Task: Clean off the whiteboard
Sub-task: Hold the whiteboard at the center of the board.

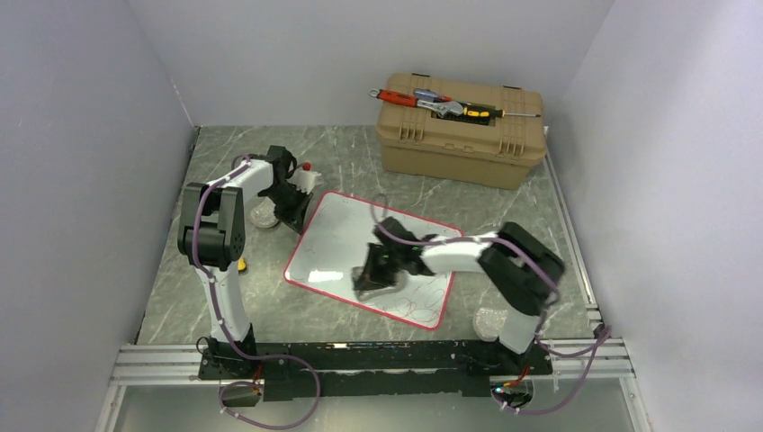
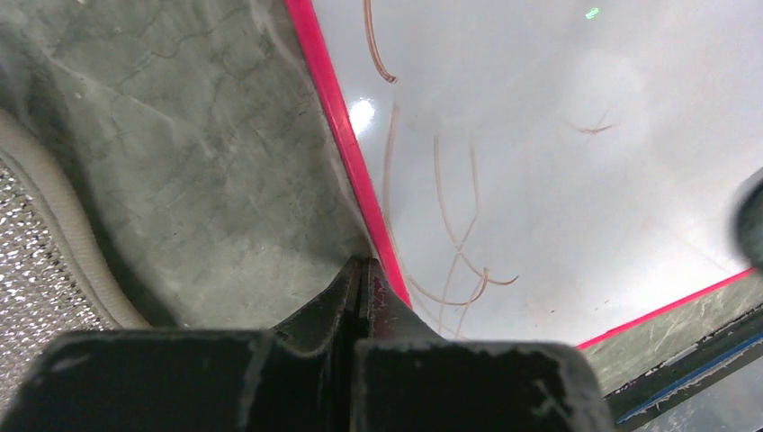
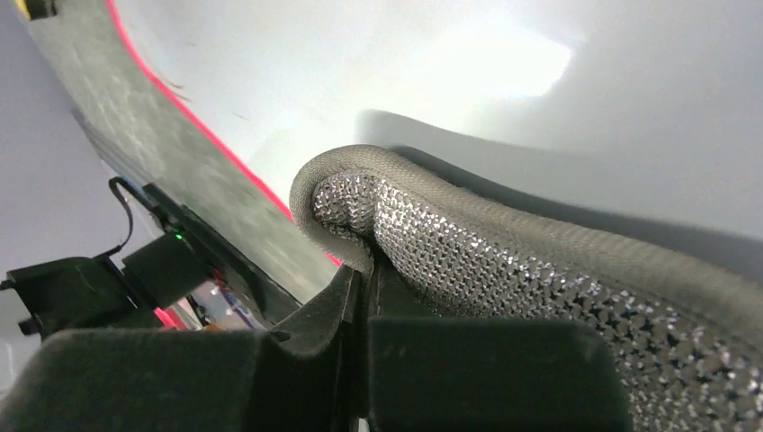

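The whiteboard [image 1: 342,238] lies flat on the marble table, white with a thin red rim. Thin pen scribbles [image 1: 418,301] mark its near right corner, and more scribbles [image 2: 450,225] show in the left wrist view. My left gripper [image 1: 297,214] [image 2: 364,263] is shut with nothing between its jaws, and its tips rest at the board's red rim [image 2: 337,126] on the far left side. My right gripper [image 1: 373,277] [image 3: 367,270] is shut on a grey sparkly mesh pad [image 3: 504,252], which lies against the white surface [image 3: 540,99] near the board's near edge.
A tan toolbox [image 1: 463,135] stands at the back right with a screwdriver and wrench [image 1: 441,103] on its lid. A second silvery pad [image 1: 264,214] [image 2: 36,252] lies left of the board. Another round pad [image 1: 490,321] sits by the right arm's base. A red-capped marker [image 1: 306,168] lies behind the left gripper.
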